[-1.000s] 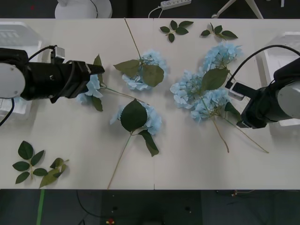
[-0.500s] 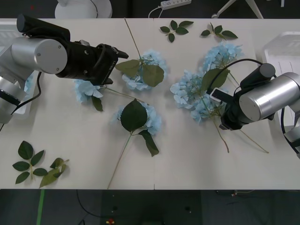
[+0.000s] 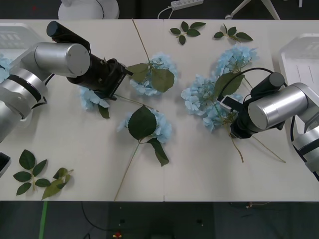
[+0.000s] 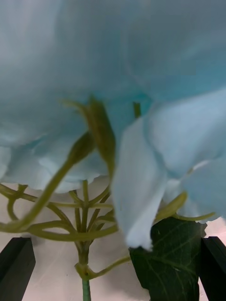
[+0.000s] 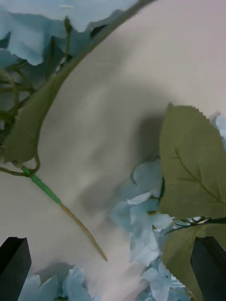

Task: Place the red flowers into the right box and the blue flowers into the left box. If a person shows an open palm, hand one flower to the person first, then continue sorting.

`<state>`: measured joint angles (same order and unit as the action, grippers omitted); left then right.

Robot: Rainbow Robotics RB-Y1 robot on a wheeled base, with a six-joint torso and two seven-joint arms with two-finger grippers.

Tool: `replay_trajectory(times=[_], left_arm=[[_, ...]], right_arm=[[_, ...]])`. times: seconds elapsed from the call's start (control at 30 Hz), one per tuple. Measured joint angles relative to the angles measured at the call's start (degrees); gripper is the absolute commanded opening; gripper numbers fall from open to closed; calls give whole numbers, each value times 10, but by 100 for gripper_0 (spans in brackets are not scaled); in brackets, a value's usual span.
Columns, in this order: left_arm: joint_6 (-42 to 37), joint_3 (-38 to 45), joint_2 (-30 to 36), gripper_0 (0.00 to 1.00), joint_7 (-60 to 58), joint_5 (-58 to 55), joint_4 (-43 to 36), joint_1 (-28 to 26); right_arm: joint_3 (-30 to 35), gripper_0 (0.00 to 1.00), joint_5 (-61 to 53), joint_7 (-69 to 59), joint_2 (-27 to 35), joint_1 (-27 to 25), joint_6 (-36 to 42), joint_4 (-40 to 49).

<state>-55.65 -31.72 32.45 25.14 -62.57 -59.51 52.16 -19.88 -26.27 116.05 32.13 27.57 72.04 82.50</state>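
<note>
Right end effector point(image 4: 113, 263) spread around a fluffy pale blue flower point(image 4: 113, 84) stem — tangled neighbouring blooms risk lifting too; left end effector point(image 5: 110, 263) likewise spread.

white table point(image 3: 199, 174) | leaf sprigs lying loose: two up top point(image 3: 187, 31) point(image 3: 233, 34), two bottom left point(image 3: 30, 174) | power strip point(image 3: 186, 4) behind table | white round base point(image 3: 88, 9) back there too

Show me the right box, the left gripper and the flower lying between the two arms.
right box point(image 3: 294, 55), front view, rim.
left gripper point(image 3: 119, 74), front view, fingertips.
blue flower point(image 3: 164, 130), front view, petals.
</note>
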Motion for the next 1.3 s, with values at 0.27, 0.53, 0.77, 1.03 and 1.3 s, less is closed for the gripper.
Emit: replay_trajectory(times=[0.27,0.53,0.77,1.03,1.3], left_arm=[[-9,-31,-9,100,-22,2,57,20],[-92,-47,-15,100,-26,59,76,48],[-96,-49,-23,100,-26,71,76,51],[-94,-89,-47,100,-26,123,79,53],[-94,-108,-88,100,-23,190,116,54]], right_arm=[[-1,100,0,0,-2,10,-8,-23],[-2,55,11,0,-2,14,-14,-29],[-8,1,10,-2,-2,23,-37,-51],[-10,0,5,-12,-2,28,-45,-62],[-10,0,-84,-12,19,47,5,-66]])
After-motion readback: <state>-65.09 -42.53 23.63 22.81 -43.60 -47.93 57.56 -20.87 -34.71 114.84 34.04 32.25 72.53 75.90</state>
